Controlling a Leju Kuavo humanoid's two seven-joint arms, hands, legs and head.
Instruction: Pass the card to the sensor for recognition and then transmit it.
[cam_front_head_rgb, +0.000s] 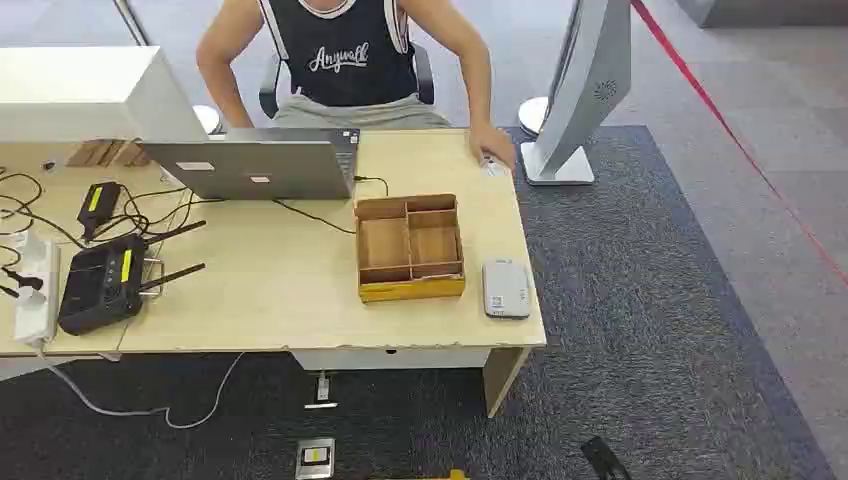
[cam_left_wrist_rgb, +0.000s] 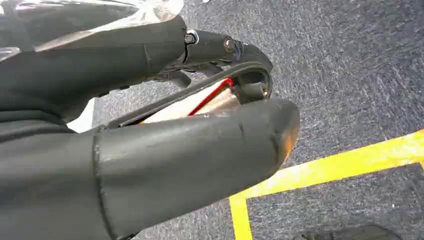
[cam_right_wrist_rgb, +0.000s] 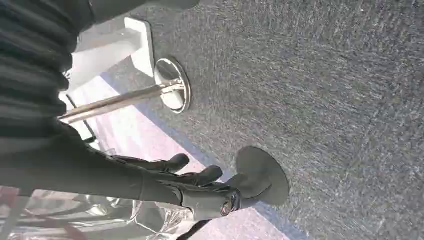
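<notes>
Down over the carpet, the left hand (cam_left_wrist_rgb: 165, 145) pinches a red-edged card (cam_left_wrist_rgb: 200, 102), its long axis running along the thumb; the right hand (cam_right_wrist_rgb: 190, 187) hangs spread, holding nothing.

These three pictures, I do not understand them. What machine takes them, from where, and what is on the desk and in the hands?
A humanoid robot takes them. The head view looks down at a desk with a laptop, a wooden divided box, a small white sensor device and a black router; a person sits behind. The other two cameras sit at the wrists, looking at the carpet. The left hand holds a thin card with a red edge. The right hand holds nothing, fingers apart.
</notes>
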